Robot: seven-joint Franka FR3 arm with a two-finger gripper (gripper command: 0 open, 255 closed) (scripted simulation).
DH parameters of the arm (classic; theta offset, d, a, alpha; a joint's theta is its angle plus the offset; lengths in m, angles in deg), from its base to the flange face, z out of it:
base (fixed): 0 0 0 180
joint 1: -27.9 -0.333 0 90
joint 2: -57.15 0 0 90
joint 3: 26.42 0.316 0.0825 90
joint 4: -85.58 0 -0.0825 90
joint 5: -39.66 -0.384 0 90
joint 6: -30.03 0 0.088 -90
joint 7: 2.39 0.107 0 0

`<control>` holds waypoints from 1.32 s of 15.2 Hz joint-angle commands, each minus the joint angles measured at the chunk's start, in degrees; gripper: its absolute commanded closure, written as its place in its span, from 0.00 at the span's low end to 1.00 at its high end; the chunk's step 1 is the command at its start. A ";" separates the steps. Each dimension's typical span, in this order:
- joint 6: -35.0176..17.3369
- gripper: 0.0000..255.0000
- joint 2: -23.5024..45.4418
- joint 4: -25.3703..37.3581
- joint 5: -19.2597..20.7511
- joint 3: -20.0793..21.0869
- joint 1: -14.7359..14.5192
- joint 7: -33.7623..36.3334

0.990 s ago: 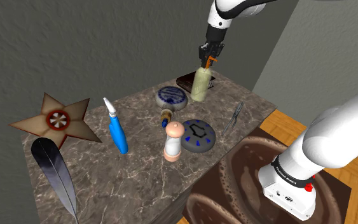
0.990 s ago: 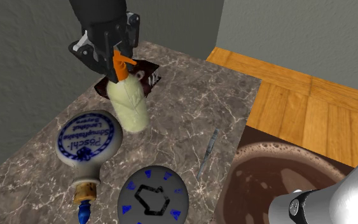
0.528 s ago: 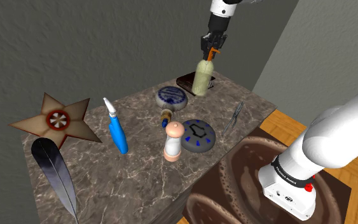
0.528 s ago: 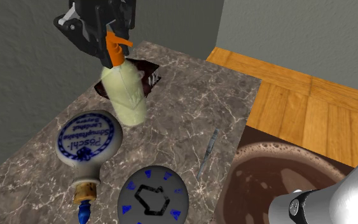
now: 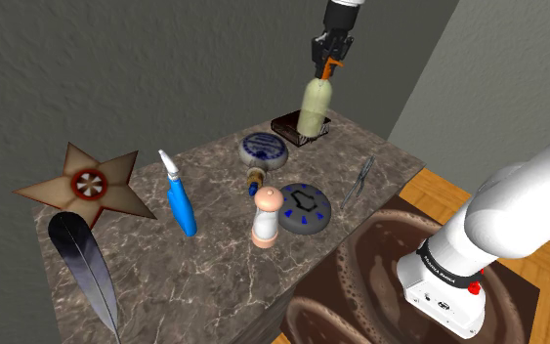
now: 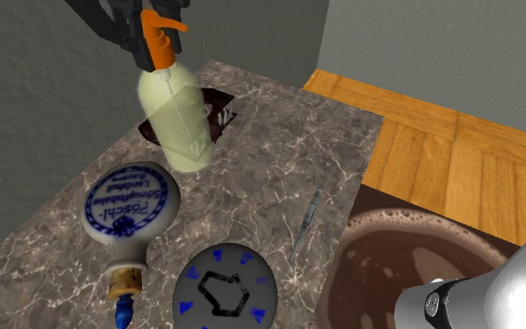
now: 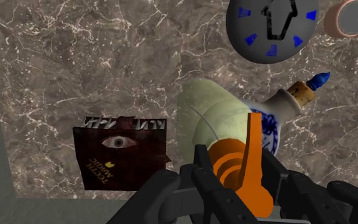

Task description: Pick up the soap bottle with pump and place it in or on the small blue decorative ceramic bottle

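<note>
Since the gripper [image 5: 326, 60] clamps its orange pump, you see the pale green soap bottle [image 5: 317, 106] hanging higher than half a second ago, at upper centre of the shoulder view, near the dark book [image 7: 121, 153]. The label on the white-and-blue ceramic bottle [image 6: 130, 210] reads "Pöschl"; the book cover reads "MAGIC".

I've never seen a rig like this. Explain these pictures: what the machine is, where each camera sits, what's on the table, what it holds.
This is a white robot arm ending in black jaws. One camera looks down from beside its base, another looks from close over the table, a third rides on the hand. The jaws are shut on the orange pump of a pale green soap bottle, held above the marble table. On the table lie a blue-and-white corked bottle, a dark book, a grey disc, a star shape and a feather.
</note>
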 commanded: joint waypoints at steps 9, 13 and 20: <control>7.97 1.00 0.81 8.79 0.00 0.10 -0.08 0.32; 11.24 1.00 2.81 14.08 -0.08 0.67 -0.48 1.34; 20.00 1.00 15.80 35.94 0.37 4.29 -3.63 8.19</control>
